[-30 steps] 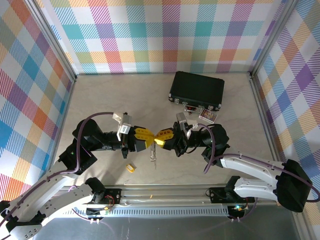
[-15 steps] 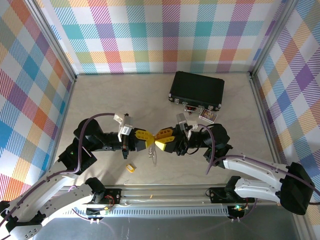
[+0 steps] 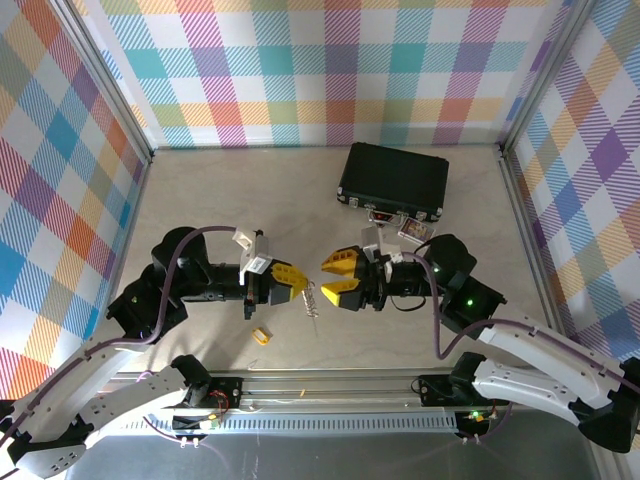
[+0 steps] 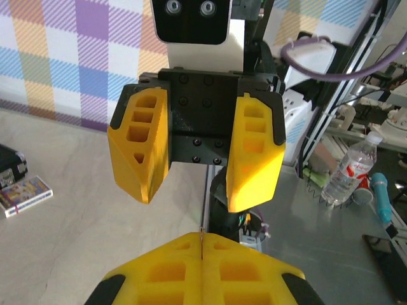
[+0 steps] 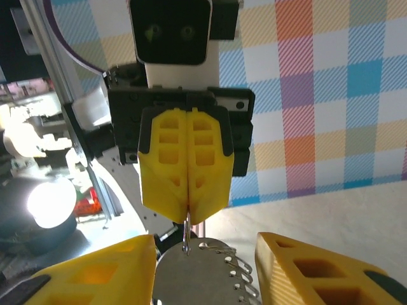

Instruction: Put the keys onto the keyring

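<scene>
One closed left hand (image 3: 301, 285) pinches the keyring (image 5: 186, 234), a round metal disc hanging down; right hand (image 3: 326, 277) open.

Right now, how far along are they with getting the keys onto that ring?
Not done yet, seemingly: a round metal disc with small loops along its edge hangs at the left fingertips, and I can't confirm any key is threaded. In hand: the left gripper is shut on that ring; the right gripper is open. Left: the yellow piece lies on the table.

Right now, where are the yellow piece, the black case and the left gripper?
yellow piece (image 3: 262, 336), top view, its middle.
black case (image 3: 393, 180), top view, lid centre.
left gripper (image 3: 302, 287), top view, between shut fingertips.
</scene>
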{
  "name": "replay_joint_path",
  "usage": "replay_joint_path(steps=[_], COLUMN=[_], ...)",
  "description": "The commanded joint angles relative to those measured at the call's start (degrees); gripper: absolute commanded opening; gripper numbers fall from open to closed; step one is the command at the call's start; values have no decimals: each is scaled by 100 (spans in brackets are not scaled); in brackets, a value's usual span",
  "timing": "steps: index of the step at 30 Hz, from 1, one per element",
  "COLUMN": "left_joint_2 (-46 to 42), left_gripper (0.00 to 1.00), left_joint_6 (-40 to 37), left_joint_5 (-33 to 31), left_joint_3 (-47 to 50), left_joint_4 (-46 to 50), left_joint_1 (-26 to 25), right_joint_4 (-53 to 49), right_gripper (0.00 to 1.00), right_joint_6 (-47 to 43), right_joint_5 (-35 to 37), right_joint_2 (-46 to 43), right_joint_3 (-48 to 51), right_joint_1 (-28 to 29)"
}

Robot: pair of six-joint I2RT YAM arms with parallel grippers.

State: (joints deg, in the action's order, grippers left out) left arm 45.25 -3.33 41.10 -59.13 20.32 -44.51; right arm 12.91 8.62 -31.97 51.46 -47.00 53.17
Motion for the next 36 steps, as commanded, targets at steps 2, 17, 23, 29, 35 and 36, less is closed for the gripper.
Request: replay_joint_path(steps=[2, 17, 23, 29, 35, 36], left_joint_2=[14, -61, -116, -437, -676, -677], left_gripper=[0, 0, 0, 32, 37, 38], left_joint_6=[-291, -294, -165, 404, 757, 772], left_joint_5=[177, 80, -7, -256, -320, -297], left_joint_3=[-292, -116, -3, 456, 786, 801], left_joint_4=[322, 368, 194, -629, -1021, -1029], left_joint_1=[-55, -55, -58, -51, -49, -54], right_joint_4=[-459, -544, -570, -237, 235, 313], right_gripper=[39, 11, 0, 0, 0, 0], right_joint_6=[-435, -557, -575, -503, -306, -274], right_joint_5=[-150, -134, -80, 297, 316, 290], right_joint_2=[227, 530, 623, 431, 305, 292], right_joint_3=[-316, -406, -437, -196, 37, 73], right_joint_1=[97, 240, 264, 264, 248, 250])
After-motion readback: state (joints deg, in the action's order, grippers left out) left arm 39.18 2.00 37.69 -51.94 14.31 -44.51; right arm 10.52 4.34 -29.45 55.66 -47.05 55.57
